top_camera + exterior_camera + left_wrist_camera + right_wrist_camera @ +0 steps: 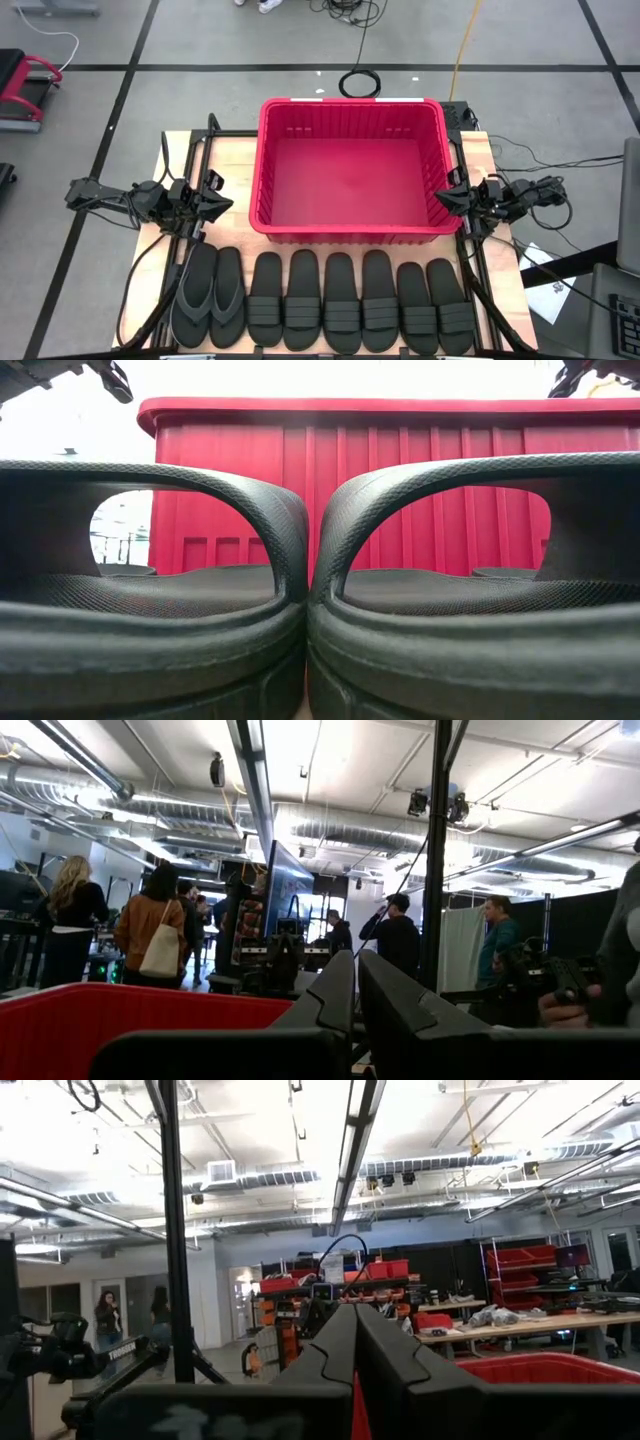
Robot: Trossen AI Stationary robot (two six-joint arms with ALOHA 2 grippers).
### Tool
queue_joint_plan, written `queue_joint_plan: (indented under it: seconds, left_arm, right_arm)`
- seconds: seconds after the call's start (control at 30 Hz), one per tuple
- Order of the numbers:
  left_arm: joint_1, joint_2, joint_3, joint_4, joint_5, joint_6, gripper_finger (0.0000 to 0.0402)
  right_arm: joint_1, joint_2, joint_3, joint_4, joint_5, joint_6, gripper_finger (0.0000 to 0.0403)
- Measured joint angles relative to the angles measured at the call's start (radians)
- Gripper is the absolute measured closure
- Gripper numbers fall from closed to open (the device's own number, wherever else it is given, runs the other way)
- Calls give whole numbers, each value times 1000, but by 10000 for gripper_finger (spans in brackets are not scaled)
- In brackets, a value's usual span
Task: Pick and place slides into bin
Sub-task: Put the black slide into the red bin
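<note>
My table: pale wooden top (232, 150), carrying one large red rectangular plastic bin (350, 228) at centre and, along the near edge, a row of eight flat black rubber sandals (325, 300) side by side

Grey floor (120, 110) with black lines, ceiling ducts (400, 825) (people (150, 925) standing), red-stocked shelves (520, 1275)

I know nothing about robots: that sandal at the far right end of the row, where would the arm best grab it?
Probably by the broad ribbed strap of the rightmost slide, coming straight down from above. It lies flat, sole down, and its neighbour presses against one long side, leaving little room there. The strap arches clear of the footbed, so one jaw could slip under it. The right gripper, shut, waits nearest.
</note>
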Motion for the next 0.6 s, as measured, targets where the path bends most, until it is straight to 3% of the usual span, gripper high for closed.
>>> queue_joint_plan:
  seconds: [0.17,0.3,0.47,0.6]
  left_arm:
    - [0,0,0,0,0,0,376]
    - [0,0,0,0,0,0,376]
    - [0,0,0,0,-19,0,376]
    - [0,0,0,0,-19,0,376]
  right_arm:
    - [0,74,17,138,0,-24,389]
    - [0,189,138,127,0,-115,358]
    - [0,369,376,-21,29,-189,313]
    - [0,506,603,-274,25,-152,276]
